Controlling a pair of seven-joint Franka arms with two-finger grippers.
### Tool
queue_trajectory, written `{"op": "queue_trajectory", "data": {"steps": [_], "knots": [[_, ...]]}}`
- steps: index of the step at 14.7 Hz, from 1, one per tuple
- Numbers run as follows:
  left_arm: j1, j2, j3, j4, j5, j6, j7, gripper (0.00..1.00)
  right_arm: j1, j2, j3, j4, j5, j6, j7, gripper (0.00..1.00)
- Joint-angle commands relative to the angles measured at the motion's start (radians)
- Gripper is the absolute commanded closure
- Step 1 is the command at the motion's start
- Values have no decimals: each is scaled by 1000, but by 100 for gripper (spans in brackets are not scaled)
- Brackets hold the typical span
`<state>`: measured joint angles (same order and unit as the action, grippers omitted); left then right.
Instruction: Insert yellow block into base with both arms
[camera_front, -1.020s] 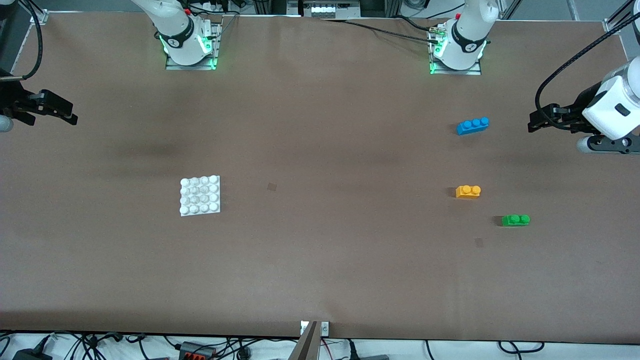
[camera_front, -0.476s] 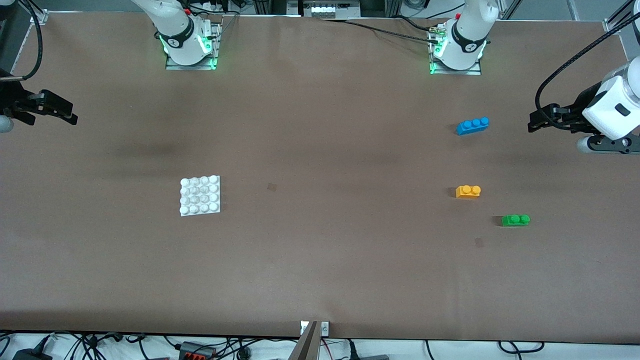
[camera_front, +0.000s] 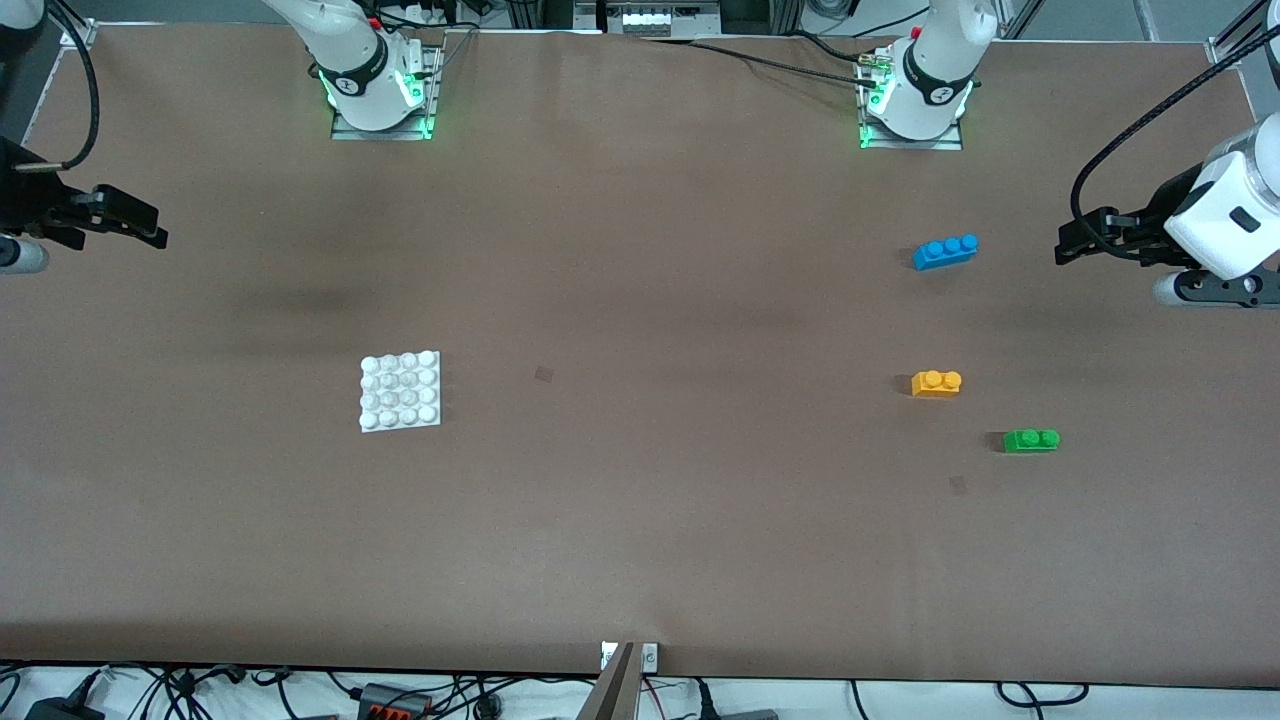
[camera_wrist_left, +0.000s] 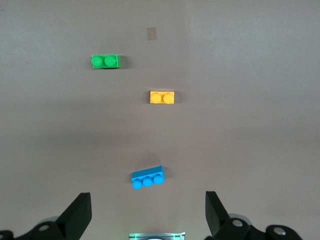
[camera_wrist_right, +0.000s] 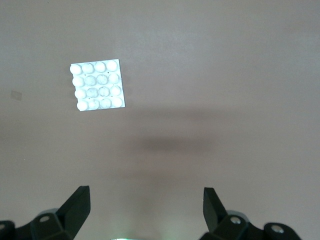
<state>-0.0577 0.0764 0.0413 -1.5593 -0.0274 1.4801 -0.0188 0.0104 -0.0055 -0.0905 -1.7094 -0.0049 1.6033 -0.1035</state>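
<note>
— Which way does the yellow block (camera_front: 936, 383) lie?

— Flat on the tabletop (camera_front: 640, 500), studs up, its long axis running along the table's length, from one arm's end toward the other. The two studs sit side by side on that line.

— And the base (camera_front: 400, 391)?

— Flat too, studs up, toward the right arm's end of the tabletop, well apart from the block. Its edges are nearly square to the table's edges.

— Where are the arms?

— Both are swung out to the table's ends. The left gripper (camera_front: 1066, 247) hangs over the tabletop's edge at its own end, with its wrist bent so the jaws point nearly straight down. The right gripper (camera_front: 150, 230) also points nearly straight down, high over the tabletop near the other end.

— Are the jaws holding anything?

— No. In each wrist view the two jaws stand wide apart with bare tabletop between them.

— How does the block sit relative to the left jaws?

— Well clear of them. In the left wrist view the blue brick (camera_wrist_left: 148, 177) lies closest to the jaws, slightly askew, then the yellow block (camera_wrist_left: 162, 97), then the green brick (camera_wrist_left: 106, 61). From the front, the blue brick (camera_front: 945, 250) is farthest from the camera and the green brick (camera_front: 1031, 440) nearest, with the block between.
</note>
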Motion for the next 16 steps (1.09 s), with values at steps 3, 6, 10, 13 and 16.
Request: {"op": "queue_trajectory", "data": {"steps": [3,6,10,13,16], "knots": [[10,8,-3,19,-25,-18,17,0,-7,18,11,21,-1,-14,11,0],[10,8,-3,19,-25,-18,23,0,-1,50,12,21,-4,-20,2,0],[12,8,-3,18,-26,-26,23,0,32,136,12,11,-3,-8,4,0],[10,8,-4,18,-26,-50,20,0,89,209,14,10,-1,39,4,0],[10,8,-8,18,-26,-54,19,0,147,297,14,1,0,154,16,0]]}}
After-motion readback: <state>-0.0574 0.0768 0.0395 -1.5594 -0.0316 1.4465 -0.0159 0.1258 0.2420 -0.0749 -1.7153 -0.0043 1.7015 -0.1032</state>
